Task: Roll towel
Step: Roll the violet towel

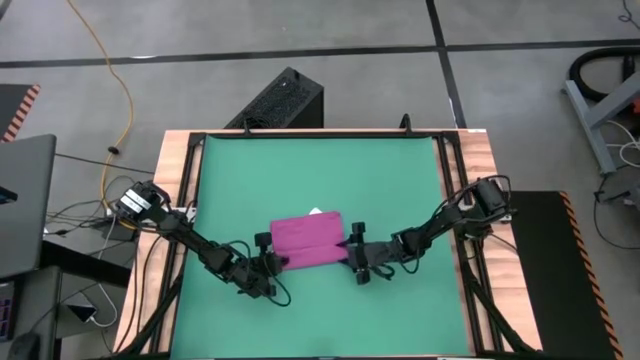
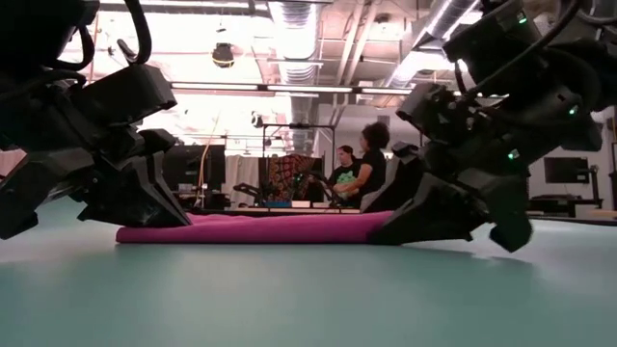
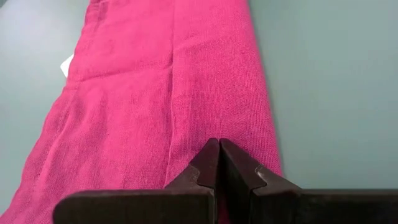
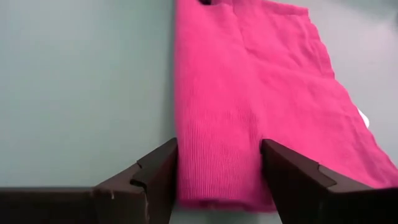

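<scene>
The left gripper [image 1: 268, 268] is sitting low on the green mat [image 1: 380, 180] at the left end of the towel [image 1: 308, 241], its arm reaching in from the left edge of the surface [image 1: 180, 160]. In the left wrist view its fingers [image 3: 205, 165] are pressed together with no gap between them, their tips lying on the towel's near end, over the thicker fold along one long edge; whether any cloth is caught between them cannot be told. The towel is stretching away from those tips as a long magenta band, with its small white tag [image 3: 66, 64] poking out at the thinner edge.

The towel is lying flat near the middle of the mat, slightly toward the front edge, between the two grippers. In the low view it is showing as a thin magenta strip [image 2: 255, 228] spanning the gap from one gripper to the other.

The right gripper [image 1: 358, 262] is resting at the towel's right end, its arm coming in from the right side of the surface. Its fingers [image 4: 158, 171] are spread wide, one on each side of the folded edge of the towel [image 4: 249, 106], which is lying between them without being pinched.

Beyond the surface, two people [image 2: 359, 172] are sitting in the room.
</scene>
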`<state>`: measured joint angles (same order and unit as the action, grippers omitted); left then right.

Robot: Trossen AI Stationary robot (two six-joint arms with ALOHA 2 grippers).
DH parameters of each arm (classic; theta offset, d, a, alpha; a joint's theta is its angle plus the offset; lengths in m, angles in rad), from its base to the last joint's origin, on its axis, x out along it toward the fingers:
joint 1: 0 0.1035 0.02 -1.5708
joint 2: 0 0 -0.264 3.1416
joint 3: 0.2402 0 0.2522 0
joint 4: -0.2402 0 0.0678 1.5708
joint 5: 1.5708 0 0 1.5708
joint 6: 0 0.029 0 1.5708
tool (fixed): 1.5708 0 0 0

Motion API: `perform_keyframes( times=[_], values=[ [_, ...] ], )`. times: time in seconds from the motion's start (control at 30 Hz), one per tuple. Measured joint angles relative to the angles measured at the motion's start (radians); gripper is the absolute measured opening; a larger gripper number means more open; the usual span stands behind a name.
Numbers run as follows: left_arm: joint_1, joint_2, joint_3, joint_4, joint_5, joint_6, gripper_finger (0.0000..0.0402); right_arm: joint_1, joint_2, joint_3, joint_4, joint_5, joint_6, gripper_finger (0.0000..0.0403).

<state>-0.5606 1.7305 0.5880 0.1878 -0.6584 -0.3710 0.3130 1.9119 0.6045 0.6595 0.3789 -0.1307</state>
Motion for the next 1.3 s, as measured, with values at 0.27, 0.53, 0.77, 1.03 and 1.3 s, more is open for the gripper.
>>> perform_keyframes(
  times=[0.27,0.53,0.77,1.03,1.3],
  values=[
    [0.0,-0.001,0.0,-0.007,0.022,0.0,0.0,0.008,0.064,0.029,0.008,0.049,0.056,0.0189],
    [-0.007,-0.029,0.008,-0.011,0.067,0.005,0.0,0.01,0.067,0.029,0.0,0.054,0.119,0.0068],
    [-0.12,-0.178,0.021,-0.039,-0.139,0.144,0.0,0.01,0.068,0.027,0.003,0.06,0.153,0.0019],
    [-0.175,-0.164,0.001,0.033,-0.241,0.199,0.0,0.005,0.068,0.043,-0.007,0.028,0.156,0.0018],
    [-0.133,0.009,0.0,0.099,-0.208,0.22,0.0,0.004,0.069,0.054,-0.019,0.021,0.157,0.0018]
  ],
)
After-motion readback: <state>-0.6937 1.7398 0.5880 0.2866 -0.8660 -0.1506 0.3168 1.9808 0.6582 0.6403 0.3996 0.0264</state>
